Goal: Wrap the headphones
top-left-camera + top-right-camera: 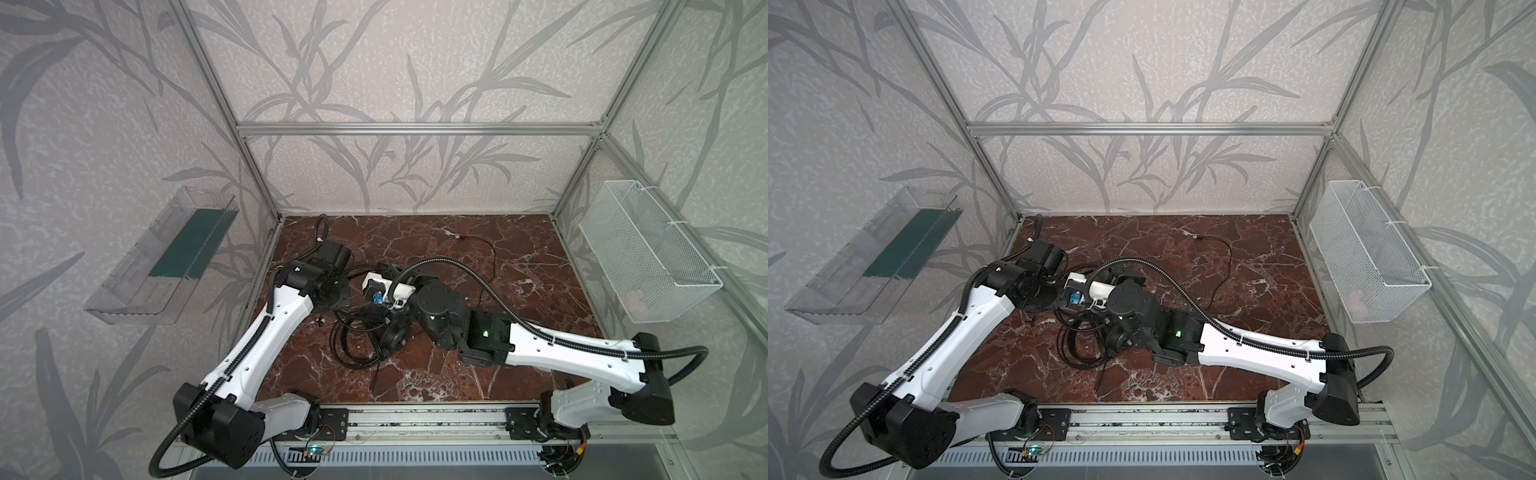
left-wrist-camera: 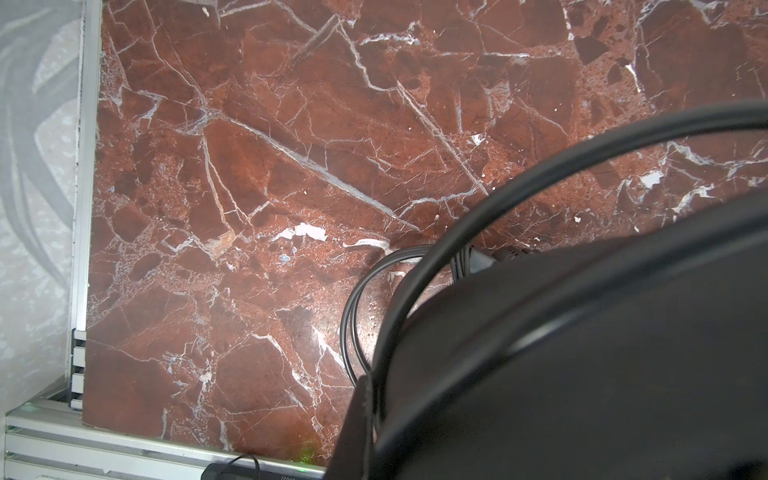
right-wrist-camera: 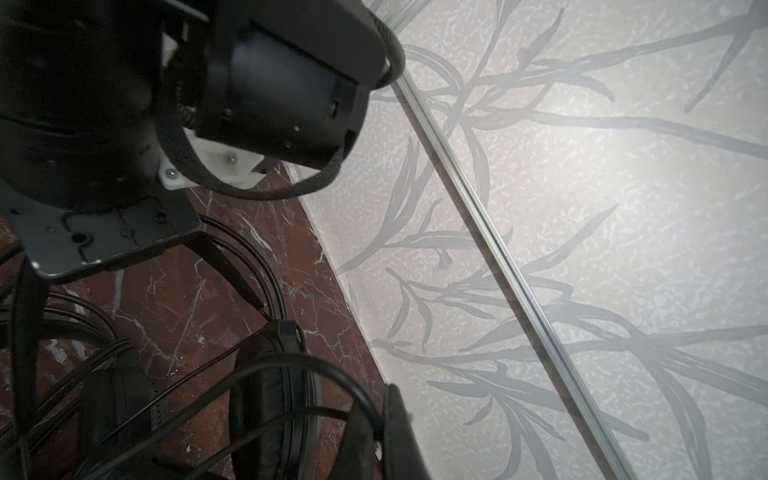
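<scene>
Soft even light, faint shadows, bowed wide-angle edges (headphones [image 3: 266,415] blurred up close)

Left arm [image 1: 266,332] and right arm [image 1: 561,345] stretch inward, wrists nearly meeting, left tool [image 2: 368,409] and right tool [image 3: 392,436] closed

A black cable [image 2: 498,203] arcs above the red marble tabletop [image 2: 249,166].

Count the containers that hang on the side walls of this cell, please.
2. A clear plastic bin hangs at the left side in both top views; a white mesh basket hangs at the right side. Nothing seems to hide another one.
</scene>
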Action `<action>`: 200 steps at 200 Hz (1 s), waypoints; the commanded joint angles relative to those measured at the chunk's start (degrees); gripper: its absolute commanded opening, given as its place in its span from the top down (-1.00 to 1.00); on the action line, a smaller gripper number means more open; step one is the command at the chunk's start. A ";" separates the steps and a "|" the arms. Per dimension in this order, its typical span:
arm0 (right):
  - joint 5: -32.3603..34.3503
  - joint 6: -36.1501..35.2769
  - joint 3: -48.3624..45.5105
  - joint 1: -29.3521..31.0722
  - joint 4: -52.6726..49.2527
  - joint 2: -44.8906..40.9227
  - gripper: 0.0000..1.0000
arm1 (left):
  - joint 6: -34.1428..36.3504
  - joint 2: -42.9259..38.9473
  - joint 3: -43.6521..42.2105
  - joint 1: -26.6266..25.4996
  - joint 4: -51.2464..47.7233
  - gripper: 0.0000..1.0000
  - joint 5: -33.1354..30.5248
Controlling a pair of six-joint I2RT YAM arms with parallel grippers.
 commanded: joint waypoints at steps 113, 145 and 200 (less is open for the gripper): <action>-10.76 19.80 -0.65 -9.08 7.93 -0.46 0.58 | -1.17 -2.73 -0.34 -1.60 1.97 1.00 0.14; -9.87 18.63 -1.62 -9.05 11.64 -0.11 0.41 | -1.24 -2.78 -0.40 -1.94 1.89 1.00 0.21; -10.28 14.48 -1.72 -9.12 17.27 -2.13 -0.12 | -0.95 -3.06 -1.18 -2.40 1.88 1.00 -0.64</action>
